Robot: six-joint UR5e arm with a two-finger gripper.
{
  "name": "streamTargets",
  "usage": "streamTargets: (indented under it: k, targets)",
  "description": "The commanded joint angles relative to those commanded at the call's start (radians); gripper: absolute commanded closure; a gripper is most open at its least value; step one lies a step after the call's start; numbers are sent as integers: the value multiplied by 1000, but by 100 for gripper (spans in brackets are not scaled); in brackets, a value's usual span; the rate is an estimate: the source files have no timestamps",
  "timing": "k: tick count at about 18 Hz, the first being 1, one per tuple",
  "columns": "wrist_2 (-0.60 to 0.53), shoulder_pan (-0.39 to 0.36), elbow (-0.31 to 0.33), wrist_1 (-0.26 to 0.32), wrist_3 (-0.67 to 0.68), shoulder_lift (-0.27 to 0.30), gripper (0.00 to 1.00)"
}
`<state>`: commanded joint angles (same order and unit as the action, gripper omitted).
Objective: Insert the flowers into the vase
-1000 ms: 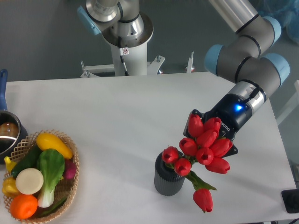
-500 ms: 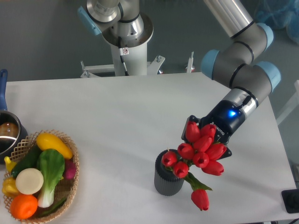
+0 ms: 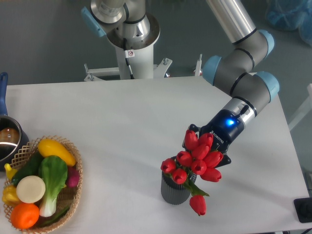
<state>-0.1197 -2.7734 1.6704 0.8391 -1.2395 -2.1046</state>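
Leftmost, well clear of the work, a wicker basket (image 3: 73, 161) of vegetables sits at the table's (image 3: 126, 117) near-left corner with a metal pot (image 3: 7, 139) just behind it — neither matters to the coming move. Moving right, the vase (image 3: 173, 191), a small dark ribbed cylinder, stands upright near the front edge. Directly over and to the right of its mouth hang the flowers (image 3: 197, 158), a cluster of red tulip heads; the lowest-left blooms overlap the vase's rim in this view, while one stray bloom droops past the vase's right side, outside it. The stems are hidden behind the heads, so whether any has entered the mouth cannot be told. Further right and up, the gripper (image 3: 214, 141) is mostly masked by the blooms; it appears to be clamped on the bunch, since the flowers hang from it above the table, though its fingers are not visible.

The relation that counts — the vase lies down and to the left of the gripper, and the bunch's long axis slants that same way, not vertical. I judge the next move is to open the gripper and leave the bunch in the vase; the drooping bloom may catch on the rim.
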Motion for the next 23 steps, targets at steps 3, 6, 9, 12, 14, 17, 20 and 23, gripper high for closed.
streamTargets:
  k: [3, 6, 9, 12, 14, 17, 20, 23]
  targets:
    - [-41, -5, 11, -6, 0, 2, 0]
    - [-78, -14, 11, -9, -3, 6, 0]
    - [-96, -25, 9, -14, -49, 12, 0]
    - [-256, -37, 5, -15, -81, 66, 0]
    - [-346, -43, 2, -17, -83, 110, 0]
    - [-396, -61, -18, -17, -84, 150, 0]
    - [-481, -66, -46, -17, -86, 175, 0]
    - [-575, -77, -66, -26, -130, 178, 0]
